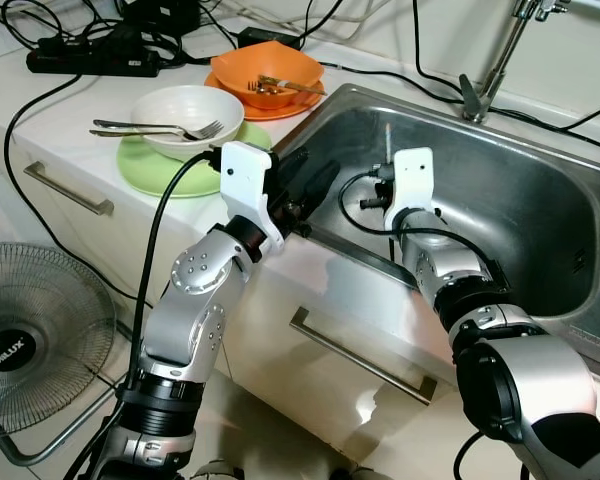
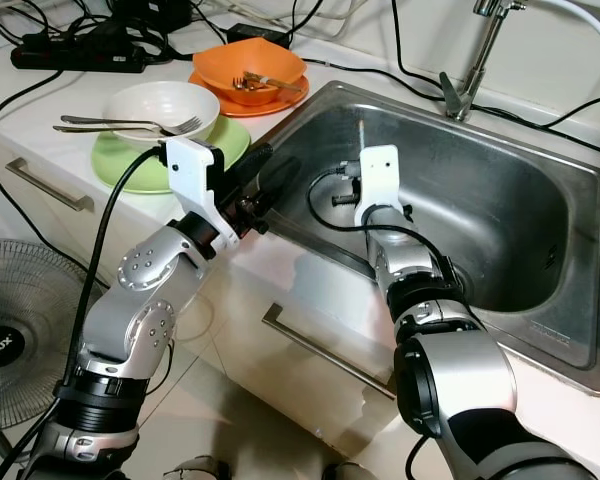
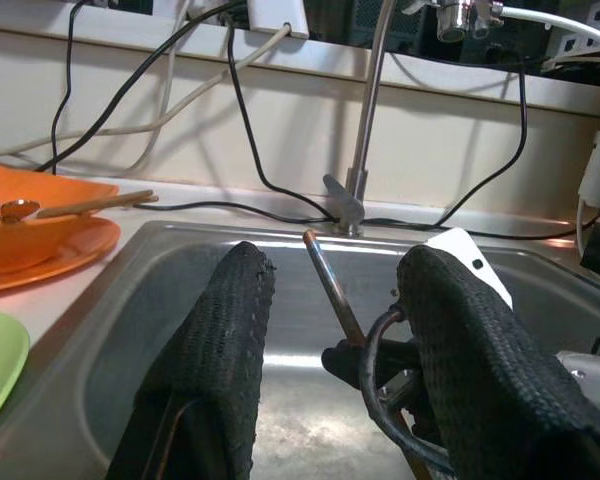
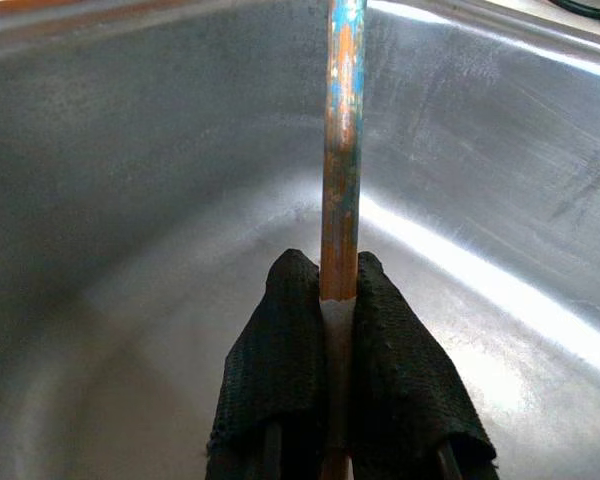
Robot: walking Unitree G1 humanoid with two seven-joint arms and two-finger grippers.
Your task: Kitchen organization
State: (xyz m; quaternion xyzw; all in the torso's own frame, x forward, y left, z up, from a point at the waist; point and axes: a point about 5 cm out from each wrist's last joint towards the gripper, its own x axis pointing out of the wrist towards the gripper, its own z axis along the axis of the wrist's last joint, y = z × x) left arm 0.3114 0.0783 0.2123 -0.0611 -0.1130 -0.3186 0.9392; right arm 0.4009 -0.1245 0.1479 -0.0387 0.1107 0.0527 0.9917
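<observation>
We take the steel sink point(image 1: 540, 215) as our landmark. Our right pincer point(image 4: 338, 300) reaches down into its basin, its two black fingers point(image 4: 285, 340) pressed together on a thin wooden stick point(image 4: 340, 150), likely the handle of a utensil, which stands up from the grip; its far end we cannot make out. Our left pincer point(image 3: 335, 330) hovers over the sink's near left rim, fingers spread and holding nothing, pointing across the basin towards the right one. The faucet point(image 1: 500, 55) rises from the sink's far edge. On the tabletop point(image 1: 50, 110) just left of the sink sits a white bowl point(image 1: 185, 120) on a green plate point(image 1: 145, 170), with a fork point(image 1: 160, 127) lying across the bowl. Beyond it, near the sink's far left corner, an orange bowl point(image 1: 270, 65) holding cutlery rests on an orange plate point(image 1: 230, 95).
</observation>
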